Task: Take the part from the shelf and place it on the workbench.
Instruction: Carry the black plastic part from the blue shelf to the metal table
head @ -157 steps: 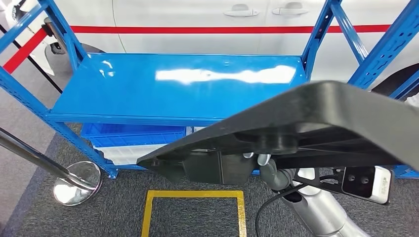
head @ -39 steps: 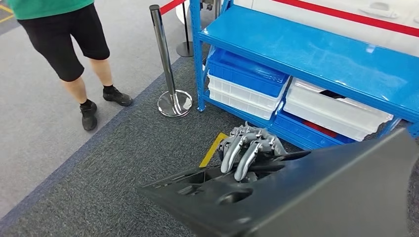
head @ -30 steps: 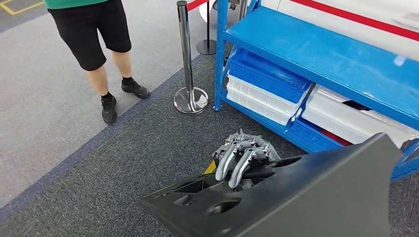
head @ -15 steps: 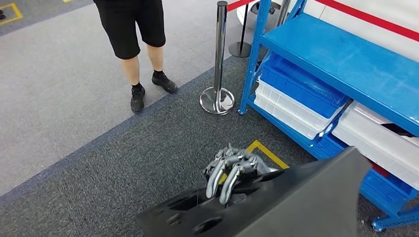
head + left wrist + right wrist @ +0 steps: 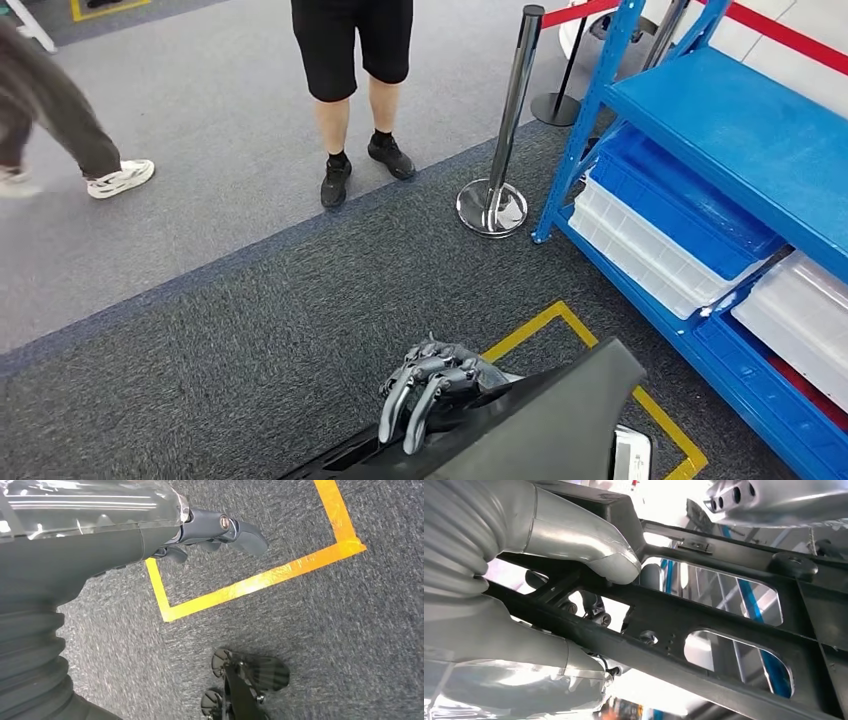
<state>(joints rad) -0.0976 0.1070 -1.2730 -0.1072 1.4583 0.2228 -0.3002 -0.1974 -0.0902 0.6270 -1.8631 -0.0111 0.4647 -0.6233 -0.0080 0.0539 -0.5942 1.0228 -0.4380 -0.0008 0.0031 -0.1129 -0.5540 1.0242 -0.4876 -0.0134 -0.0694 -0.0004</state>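
Part (image 5: 540, 430): at the near edge of the head view, over the carpet (image 5: 250, 340).
Right hand (image 5: 432, 385): fingers hooked over the part's far edge.
Floor marking (image 5: 560, 325): on the carpet, just beyond the part.
Shelf (image 5: 740, 130): to the right; bins (image 5: 660, 225) stacked under its board.
Stanchion (image 5: 500, 140): left of the shelf's near post, base on the carpet edge.
Person (image 5: 355, 90): standing left of the stanchion.
Second person (image 5: 60, 130): far left.
Left hand (image 5: 220, 530): over the carpet, above the marking's corner.

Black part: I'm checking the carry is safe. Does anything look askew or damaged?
Nothing stands out. The black part looks intact, and the right robot hand holds it with fingers hooked over its edge.
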